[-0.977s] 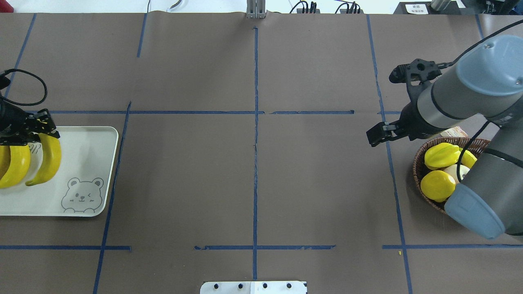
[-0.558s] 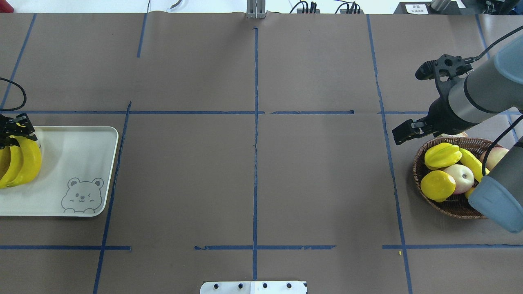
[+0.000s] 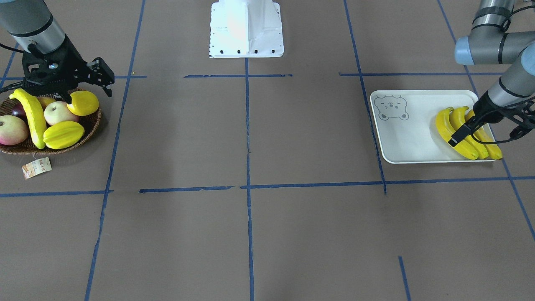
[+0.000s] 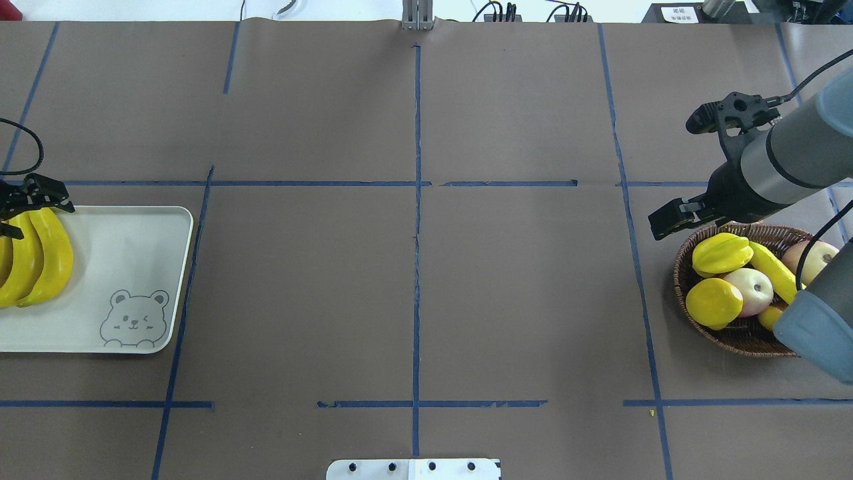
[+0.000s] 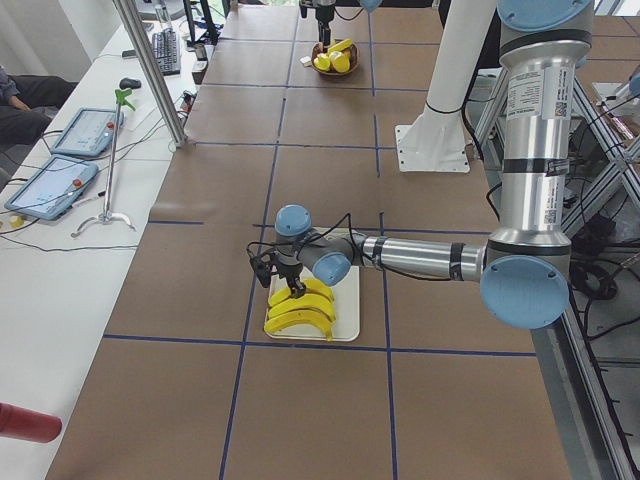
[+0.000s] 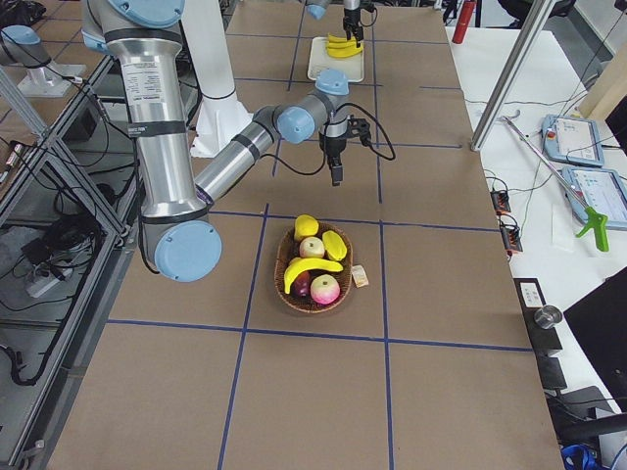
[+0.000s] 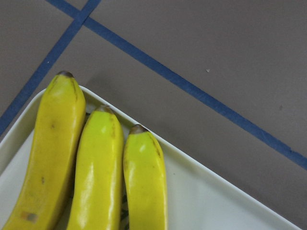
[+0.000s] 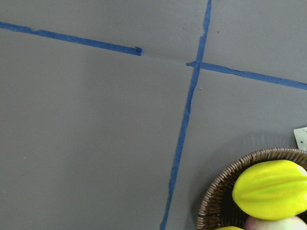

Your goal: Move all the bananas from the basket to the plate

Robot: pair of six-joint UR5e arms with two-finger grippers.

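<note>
- Three bananas point(image 3: 442, 127) lie side by side and touching on the plate point(image 3: 411, 144), at the end away from the printed bear face.
- All three are shown partly covered by the left gripper in the front-facing view. In the overhead view the outermost one is cut to a sliver by the frame edge. In the left wrist view much of each is shown, the dark tips lined up close to the plate's rim.
- The left gripper point(image 3: 454, 139) is held just above these bananas. In the front-facing view one finger is seen slanting across the banana nearest the bear face, and the other finger is hidden. The claw is released.
- A fourth banana point(image 3: 34, 119) lies in the basket point(image 3: 92, 125), on top of the other fruit. It is shown whole in the front-facing and right side views. In the overhead view its near end is covered by the right arm.
- A star fruit point(image 3: 62, 134), a lemon point(image 3: 83, 103) and apples point(image 3: 58, 113) are also in the basket.
- A paper tag point(image 3: 36, 167) lies on the table just beside the basket. It is plain in the front-facing view, and only a corner shows in the right wrist view.
- The right gripper point(image 4: 670, 220) hangs beside the basket's rim, apart from the fruit. Its fingers appear as one dark block, so its state cannot be told.
</note>
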